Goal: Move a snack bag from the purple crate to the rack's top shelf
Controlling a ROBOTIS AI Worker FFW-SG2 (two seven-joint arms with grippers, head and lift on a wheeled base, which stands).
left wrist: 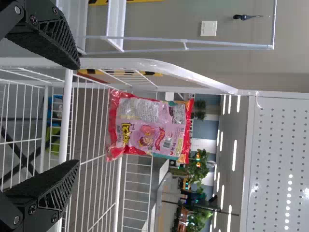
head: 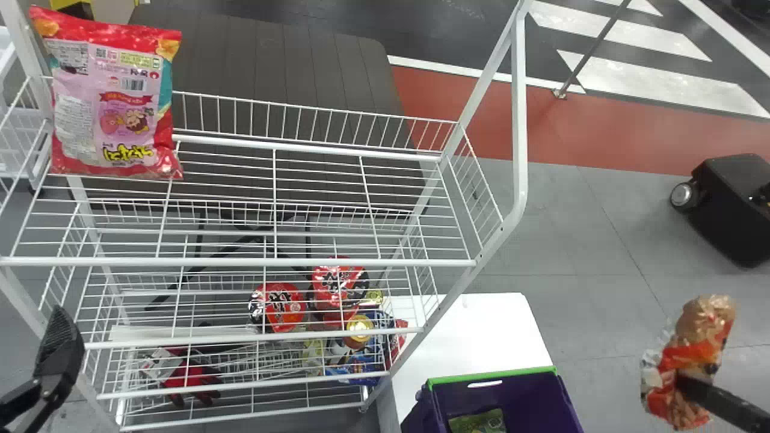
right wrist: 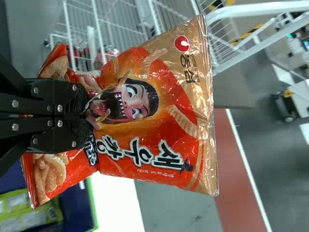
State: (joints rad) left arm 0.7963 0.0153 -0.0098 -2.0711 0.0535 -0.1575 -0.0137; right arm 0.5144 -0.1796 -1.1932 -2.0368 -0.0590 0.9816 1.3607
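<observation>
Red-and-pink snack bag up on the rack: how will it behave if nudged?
Probably tippy: the snack bag stands on its narrow end on the wire top shelf. Likely light for its size, since it looks like a puffed pouch. The glossy, crinkled film suggests it would give under a push and maybe slide.

Bright light — ceiling strips [left wrist: 234,155] glowing, sheen on orange bag [right wrist: 166,116]

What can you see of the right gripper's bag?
The bag is orange with a gold end, glossy like foil, creased, printed with an open-mouthed face and curled snacks. The right gripper pinches it, puckering the film, gold end away from the fingers. It is held in the air, right of the crate.
</observation>
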